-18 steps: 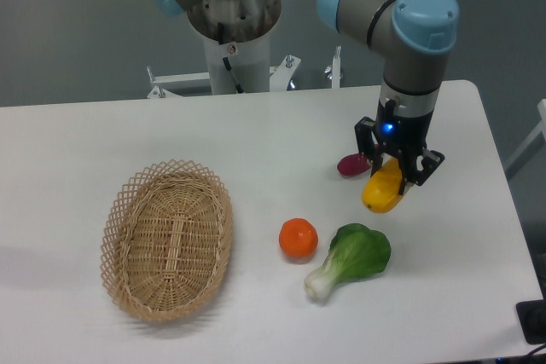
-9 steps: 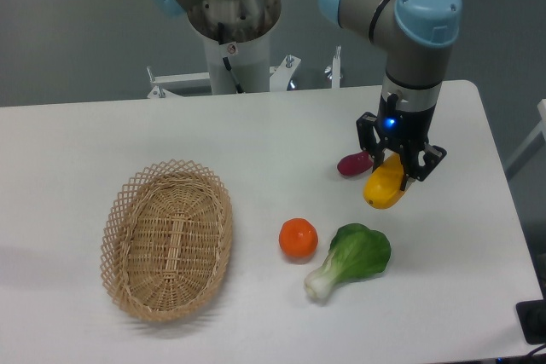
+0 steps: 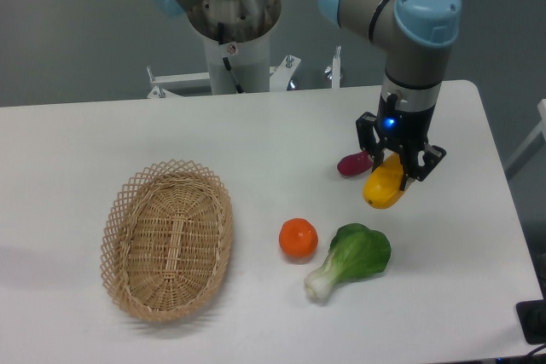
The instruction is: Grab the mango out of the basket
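The yellow-orange mango (image 3: 384, 188) is at the right of the table, between the fingers of my gripper (image 3: 392, 170), which is shut on it from above. The fruit is held clear of the tabletop. The oval tan wicker basket (image 3: 168, 239) lies at the left of the table, far from the gripper, with nothing inside it.
A small dark-red oblong piece (image 3: 351, 164) lies just left of the gripper. A round orange fruit (image 3: 299, 238) and a green leafy vegetable (image 3: 353, 257) sit in front of it. The robot's base column (image 3: 232, 36) stands behind the table's far edge.
From one second ago the gripper and mango shifted very slightly right and up. Since half a second ago nothing has visibly moved.
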`<state>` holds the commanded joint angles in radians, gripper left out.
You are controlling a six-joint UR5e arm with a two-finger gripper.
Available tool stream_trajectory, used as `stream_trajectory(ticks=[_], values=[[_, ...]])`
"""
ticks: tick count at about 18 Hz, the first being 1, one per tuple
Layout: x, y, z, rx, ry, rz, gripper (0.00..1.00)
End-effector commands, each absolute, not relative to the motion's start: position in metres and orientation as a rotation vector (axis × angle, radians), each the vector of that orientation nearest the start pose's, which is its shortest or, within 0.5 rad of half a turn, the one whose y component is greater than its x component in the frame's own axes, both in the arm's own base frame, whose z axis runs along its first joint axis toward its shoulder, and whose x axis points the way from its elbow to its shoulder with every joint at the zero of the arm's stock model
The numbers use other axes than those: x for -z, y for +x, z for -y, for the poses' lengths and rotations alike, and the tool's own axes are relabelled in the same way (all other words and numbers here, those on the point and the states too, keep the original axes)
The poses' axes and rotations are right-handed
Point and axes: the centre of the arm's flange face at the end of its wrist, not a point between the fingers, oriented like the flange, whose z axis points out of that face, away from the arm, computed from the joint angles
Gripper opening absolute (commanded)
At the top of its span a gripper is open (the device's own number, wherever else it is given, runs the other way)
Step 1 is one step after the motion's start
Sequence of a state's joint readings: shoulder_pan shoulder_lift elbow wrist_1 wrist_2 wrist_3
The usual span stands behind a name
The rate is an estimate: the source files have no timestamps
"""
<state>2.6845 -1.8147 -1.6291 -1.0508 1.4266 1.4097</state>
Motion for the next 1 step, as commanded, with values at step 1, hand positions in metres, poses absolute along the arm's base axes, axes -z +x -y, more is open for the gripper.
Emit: stream_trajectory(ticks=[1], values=[[-0.3835, -0.4694, -0.3954, -0.241, -2.893, -0.455, 0.45]])
